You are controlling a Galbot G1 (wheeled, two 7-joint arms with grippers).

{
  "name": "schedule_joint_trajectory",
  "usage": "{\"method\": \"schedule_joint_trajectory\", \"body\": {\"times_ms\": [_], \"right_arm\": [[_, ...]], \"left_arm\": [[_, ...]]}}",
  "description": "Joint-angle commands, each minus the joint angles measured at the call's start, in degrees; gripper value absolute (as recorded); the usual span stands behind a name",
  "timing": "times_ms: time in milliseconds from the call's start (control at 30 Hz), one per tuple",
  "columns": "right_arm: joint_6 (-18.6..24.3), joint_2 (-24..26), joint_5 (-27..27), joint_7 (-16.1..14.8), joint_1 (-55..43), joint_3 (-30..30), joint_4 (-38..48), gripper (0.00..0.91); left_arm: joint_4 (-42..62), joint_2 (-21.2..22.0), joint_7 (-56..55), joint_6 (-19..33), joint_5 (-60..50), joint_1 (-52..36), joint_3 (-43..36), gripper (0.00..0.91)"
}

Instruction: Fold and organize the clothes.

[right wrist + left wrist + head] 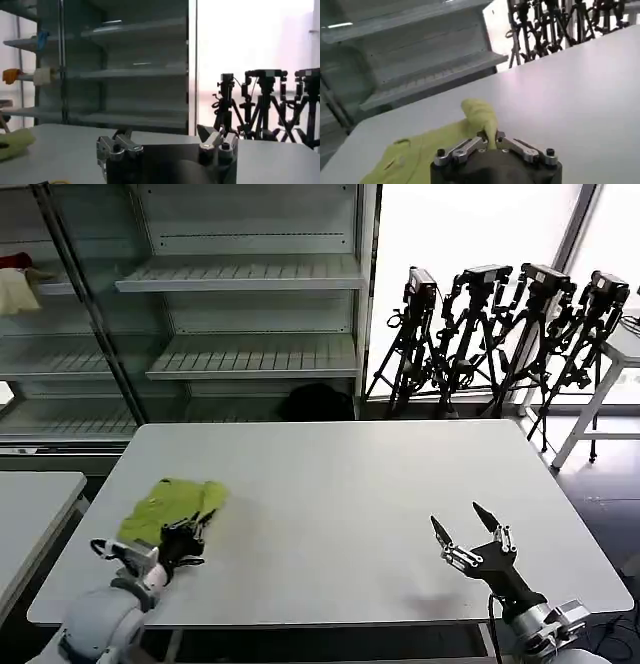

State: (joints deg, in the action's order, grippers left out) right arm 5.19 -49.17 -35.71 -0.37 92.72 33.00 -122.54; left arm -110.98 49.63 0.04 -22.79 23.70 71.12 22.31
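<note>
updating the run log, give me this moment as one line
left gripper: shut on T-shirt edge, table's left side | right gripper: open, above table's right side | T-shirt: partly folded

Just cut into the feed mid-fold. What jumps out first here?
The lime T-shirt, partly folded at the white table's near left corner, is the one bright thing. The left gripper is shut on its near edge, cloth pinched between the fingers. The right gripper hovers open over bare table at near right.
</note>
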Motion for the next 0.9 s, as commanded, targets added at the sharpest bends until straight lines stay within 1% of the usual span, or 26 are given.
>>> {"method": "schedule_joint_trajectory", "body": {"times_ms": [33, 67, 167, 267, 333, 467, 500, 567, 600, 633, 667, 700, 733, 767, 800, 833, 867, 900], "right_arm": [[-0.7, -0.6, 0.6, 0.1, -1.2, -1.1, -0.1, 0.907], [-0.8, -0.6, 0.6, 0.1, -1.3, -1.2, -0.1, 0.907], [-0.9, -0.5, 0.6, 0.1, -1.4, -1.0, 0.1, 0.907], [-1.1, -0.5, 0.6, 0.2, -1.8, -1.0, 0.4, 0.907], [-1.4, -0.5, 0.6, 0.3, -2.4, -1.2, 0.5, 0.907], [-3.2, -1.1, 0.6, 1.2, -5.5, -3.5, 1.0, 0.907], [-5.0, -1.8, 0.6, 1.9, -7.9, -5.1, 1.4, 0.907], [-8.0, -2.8, 0.5, 3.0, -11.3, -7.8, 1.7, 0.907], [-11.3, -3.6, 0.4, 4.0, -14.7, -11.3, 1.8, 0.907], [-13.7, -4.2, 0.4, 5.1, -18.2, -14.5, 1.8, 0.907], [-17.0, -4.8, 0.3, 6.5, -21.7, -17.1, 2.0, 0.907], [-19.0, -5.8, 0.1, 8.0, -25.4, -20.5, 2.3, 0.907], [-21.1, -6.8, -0.4, 9.3, -27.7, -23.4, 2.7, 0.907], [-26.6, -9.5, -2.7, 12.9, -35.4, -29.6, 3.5, 0.907], [-33.4, -12.9, -6.4, 16.9, -41.7, -34.4, 5.1, 0.907], [-36.1, -14.5, -8.2, 18.5, -44.0, -36.3, 6.1, 0.907], [-38.3, -17.6, -10.9, 23.3, -47.9, -40.6, 8.8, 0.907], [-38.5, -18.6, -10.8, 25.5, -50.0, -43.3, 10.9, 0.907]], "left_arm": [[-0.1, 0.6, -10.7, -3.3, -1.5, -13.2, -14.5, 0.907], [-0.2, 0.9, -12.0, -3.2, -2.4, -13.9, -15.2, 0.907], [-1.2, 1.8, -20.6, -5.1, -5.3, -17.4, -19.3, 0.907], [-3.3, 1.9, -21.6, -5.3, -5.1, -19.7, -20.3, 0.907], [-7.0, 1.9, -22.8, -6.7, -4.7, -20.7, -20.5, 0.907], [-11.8, 1.8, -24.6, -7.7, -2.3, -21.3, -17.5, 0.907], [-13.7, 1.7, -25.4, -8.7, -0.3, -20.7, -14.7, 0.907], [-16.3, 0.8, -25.0, -8.8, 0.6, -17.0, -11.8, 0.907], [-17.5, -0.4, -24.2, -8.3, -1.9, -13.7, -8.5, 0.907], [-18.0, -0.9, -22.4, -7.3, -4.4, -9.1, -6.0, 0.907], [-18.2, -1.0, -19.8, -5.9, -5.6, -5.2, -1.3, 0.907], [-18.2, -0.8, -15.7, -2.8, -5.6, -0.7, 2.5, 0.907], [-18.1, -0.2, -10.5, -1.3, -5.7, 4.0, 6.5, 0.907], [-18.2, 0.2, -8.4, 0.5, -5.7, 7.1, 8.9, 0.907], [-18.9, 1.4, -8.0, 1.2, -5.2, 10.3, 10.4, 0.907], [-19.2, 1.6, -7.8, 0.9, -5.0, 11.3, 11.0, 0.907], [-19.6, 2.9, -7.7, 0.8, -4.9, 12.5, 11.6, 0.907], [-20.0, 3.8, -7.7, 0.9, -5.0, 13.7, 12.0, 0.907]]}}
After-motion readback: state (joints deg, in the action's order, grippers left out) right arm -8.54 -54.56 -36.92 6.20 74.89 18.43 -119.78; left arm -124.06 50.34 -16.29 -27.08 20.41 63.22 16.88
